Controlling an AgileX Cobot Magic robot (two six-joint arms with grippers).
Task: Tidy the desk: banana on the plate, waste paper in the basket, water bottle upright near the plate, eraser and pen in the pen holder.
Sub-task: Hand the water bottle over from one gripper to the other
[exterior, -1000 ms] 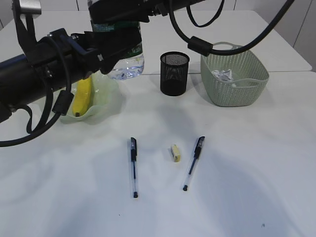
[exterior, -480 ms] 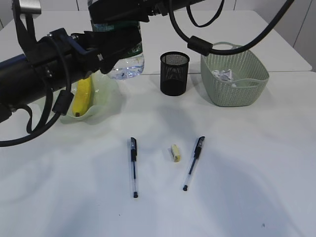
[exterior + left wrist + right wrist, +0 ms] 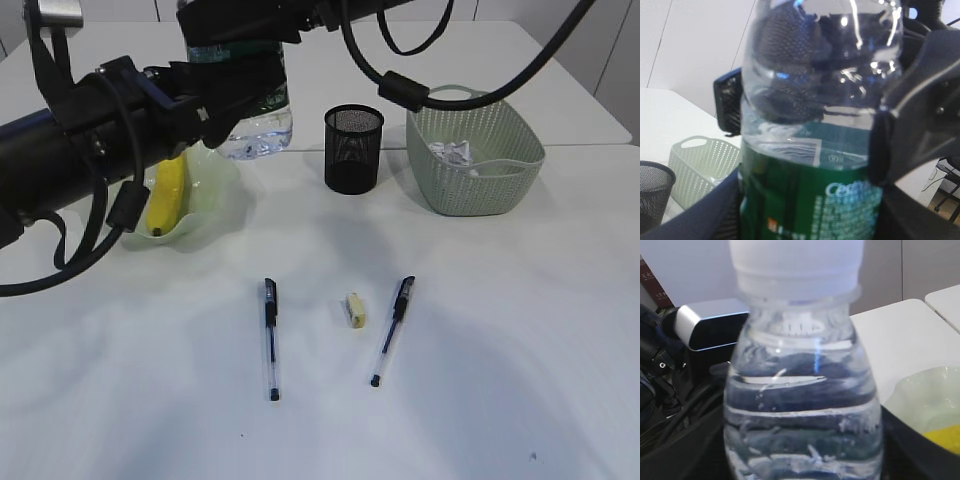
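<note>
Upright, water bottle [image 3: 258, 125] in left tool [image 3: 222, 105] — beside plate [image 3: 215, 205].

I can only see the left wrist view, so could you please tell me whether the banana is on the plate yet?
Observer: Yes, the banana lies in the plate.
Operator: Thank you. Is the waste paper in the basket?
Observer: Yes, the waste paper sits inside the basket.
Operator: And the pens and eraser?
Observer: The left pen, right pen and eraser lie on the desk, outside the pen holder.
</note>
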